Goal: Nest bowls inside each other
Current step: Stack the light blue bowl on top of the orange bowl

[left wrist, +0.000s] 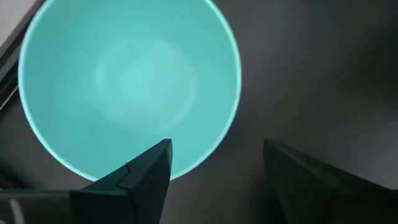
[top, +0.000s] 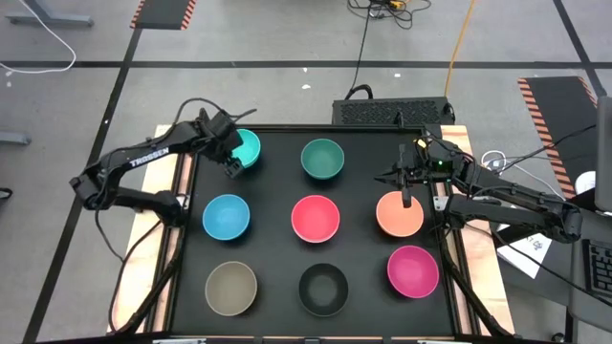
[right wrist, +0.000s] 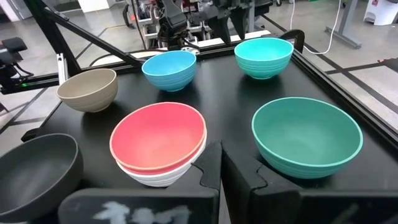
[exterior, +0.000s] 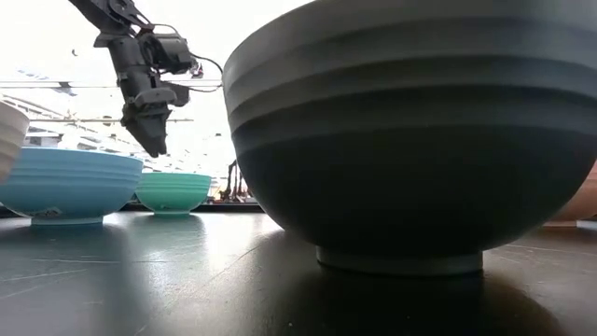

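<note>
High view shows the left gripper (top: 232, 164) hanging over the near rim of the turquoise bowl (top: 248, 147) at the far left of the table (top: 273, 250), jaws spread wide with one finger (left wrist: 148, 176) inside the rim and one outside. If it drops off-line, I reckon a finger strikes the rim and tips or skids the light bowl instead of pinching its wall. The right gripper (top: 405, 187) waits above the orange bowl (top: 399, 215), jaws closed on nothing, while the red-pink bowl (right wrist: 158, 137) already sits in a white one.

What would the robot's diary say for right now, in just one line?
left gripper: open, over turquoise bowl rim | right gripper: shut, above orange bowl | nested: red-pink bowl in white bowl
</note>
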Motion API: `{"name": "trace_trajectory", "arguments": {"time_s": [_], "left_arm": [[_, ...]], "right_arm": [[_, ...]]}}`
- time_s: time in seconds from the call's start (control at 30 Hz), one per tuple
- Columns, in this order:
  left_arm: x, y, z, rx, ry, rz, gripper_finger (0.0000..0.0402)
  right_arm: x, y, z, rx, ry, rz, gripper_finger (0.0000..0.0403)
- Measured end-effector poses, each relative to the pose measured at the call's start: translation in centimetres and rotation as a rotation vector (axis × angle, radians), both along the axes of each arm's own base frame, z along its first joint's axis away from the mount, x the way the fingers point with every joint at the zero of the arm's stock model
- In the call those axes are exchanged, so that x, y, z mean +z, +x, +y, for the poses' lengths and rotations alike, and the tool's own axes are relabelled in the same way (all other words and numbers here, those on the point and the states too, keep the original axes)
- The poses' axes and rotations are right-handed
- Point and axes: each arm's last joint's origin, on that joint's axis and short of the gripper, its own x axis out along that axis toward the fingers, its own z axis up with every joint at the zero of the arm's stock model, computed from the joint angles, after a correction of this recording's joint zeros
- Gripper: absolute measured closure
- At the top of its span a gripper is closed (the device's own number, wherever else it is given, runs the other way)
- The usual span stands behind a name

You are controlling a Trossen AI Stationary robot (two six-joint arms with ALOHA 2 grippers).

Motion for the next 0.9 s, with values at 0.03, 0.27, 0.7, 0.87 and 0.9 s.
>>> {"name": "trace_trajectory", "arguments": {"time_s": [0.03, 0.27, 0.7, 0.87, 0.9], "left_arm": [[-0.2, 0.1, 0.1, 0.004, 0.008, 0.019, 0.0148], [-1.6, 1.3, 0.7, -0.008, 0.018, 0.064, 0.0149], [-1.6, 1.4, 0.8, -0.020, 0.014, 0.049, 0.0149], [-1.6, 1.4, 0.6, -0.032, -0.018, 0.033, 0.0149], [-1.6, 1.5, 0.6, -0.035, -0.022, 0.027, 0.0149]], "right_arm": [[0.0, 0.0, 0.0, 0.000, 0.002, 0.000, 0.0403], [0.0, 0.0, 0.1, 0.016, 0.029, -0.004, 0.0403], [0.0, 0.2, 0.7, 0.060, 0.032, 0.003, 0.0403], [-0.1, 0.3, 0.8, 0.064, 0.032, 0.003, 0.0403], [-0.1, 0.3, 0.8, 0.064, 0.032, 0.003, 0.0403]]}}
